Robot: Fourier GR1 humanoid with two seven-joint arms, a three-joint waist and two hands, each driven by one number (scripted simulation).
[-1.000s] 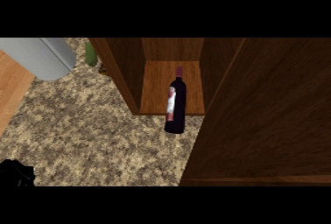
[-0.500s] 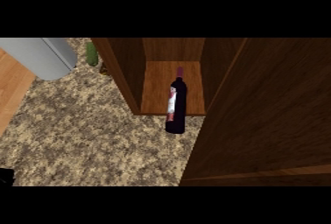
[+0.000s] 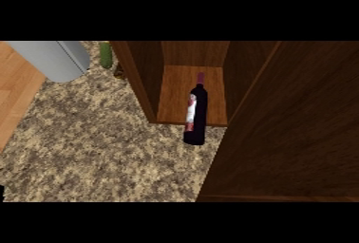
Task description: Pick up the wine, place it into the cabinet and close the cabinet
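The wine bottle [image 3: 197, 114] is dark with a white and red label. It lies on its side in the mouth of the open wooden cabinet [image 3: 193, 90], neck pointing inward and base sticking out past the shelf's front edge over the speckled counter [image 3: 105, 152]. The cabinet door [image 3: 294, 128] stands open at the right, a wide dark wood panel. Nothing holds the bottle. Only a black sliver of my left hand [image 3: 1, 192] shows at the lower left edge. My right hand is out of sight.
A grey metal body [image 3: 52, 59] stands at the upper left, with a green object [image 3: 105, 54] beside it behind the cabinet's left wall. A light wooden surface [image 3: 14, 95] borders the counter on the left.
My left hand has slid out past the lower left edge, leaving just a sliver. The bottle and the cabinet door have not moved.
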